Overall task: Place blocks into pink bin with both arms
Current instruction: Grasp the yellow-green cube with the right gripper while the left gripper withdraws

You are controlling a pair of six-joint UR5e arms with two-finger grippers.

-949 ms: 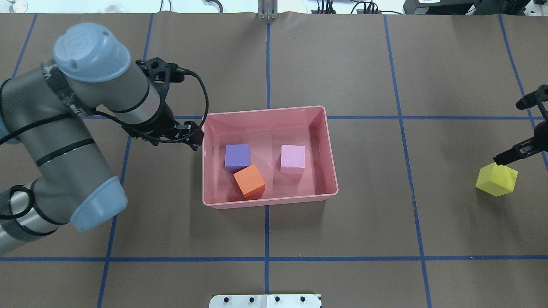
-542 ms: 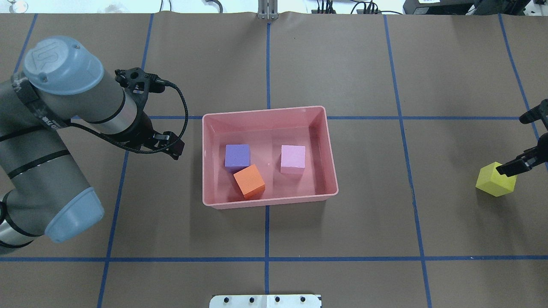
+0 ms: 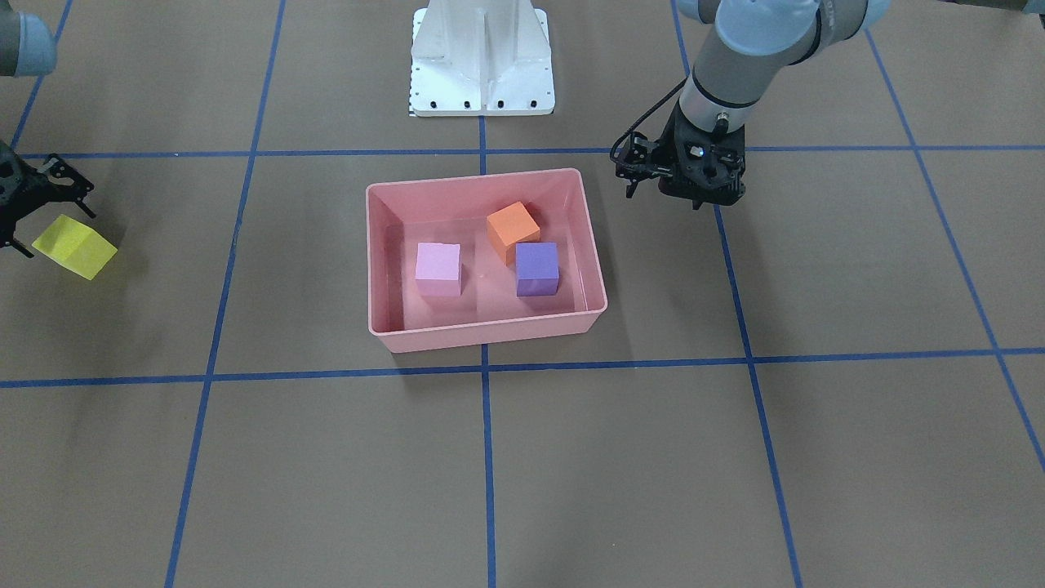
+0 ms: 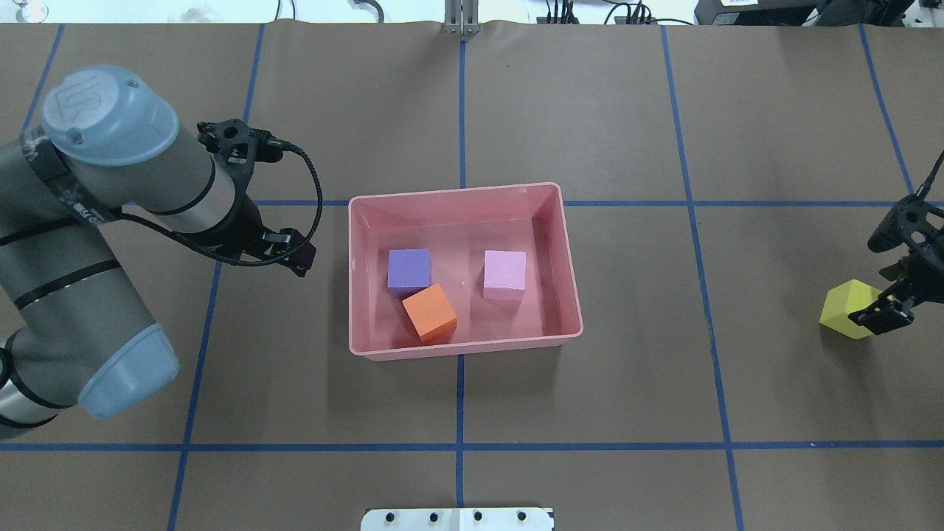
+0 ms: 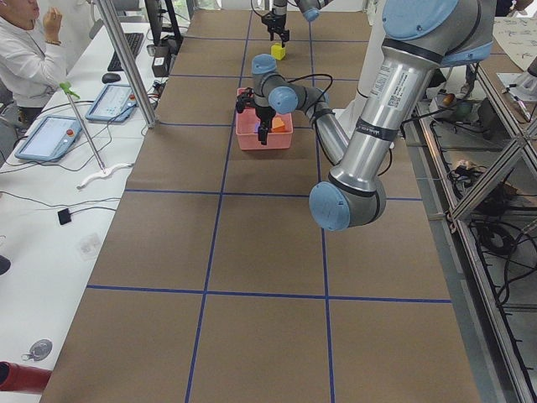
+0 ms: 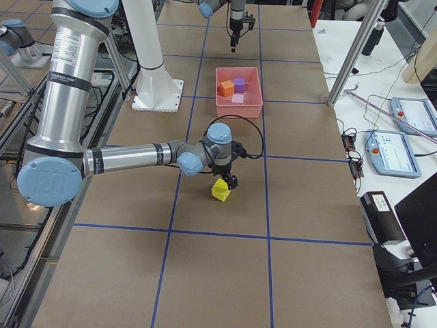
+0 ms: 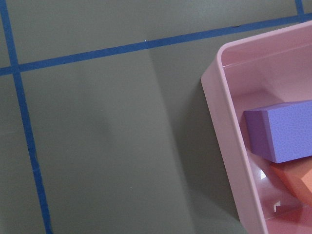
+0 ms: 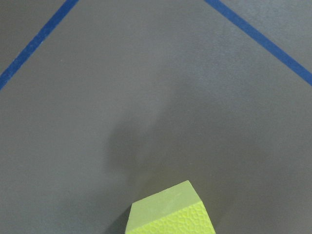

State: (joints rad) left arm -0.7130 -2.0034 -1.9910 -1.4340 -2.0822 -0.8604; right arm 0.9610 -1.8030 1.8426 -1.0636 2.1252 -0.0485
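The pink bin point(image 4: 573, 265) sits mid-table and holds the purple block point(image 4: 408, 267), the orange block point(image 4: 429, 312) and the light pink block point(image 4: 505, 273). In the front-facing view the bin point(image 3: 482, 335) holds the same three blocks. The yellow block point(image 4: 844, 308) rests tilted on the table far right; it also shows in the front-facing view point(image 3: 73, 245) and the right wrist view point(image 8: 168, 212). My right gripper point(image 4: 881, 310) is open, low at the yellow block's outer side. My left gripper point(image 4: 297, 254) looks open and empty, left of the bin's wall point(image 7: 229, 141).
The white pedestal point(image 3: 482, 57) stands at the robot's side of the table. Blue tape lines cross the brown table cover. An operator point(image 5: 25, 50) sits by a side bench with tablets, off the table.
My left gripper drew back leftward from the bin's left wall, then stopped. My right gripper moved from the yellow block's far side down over its outer side. The blocks in the bin stayed put.
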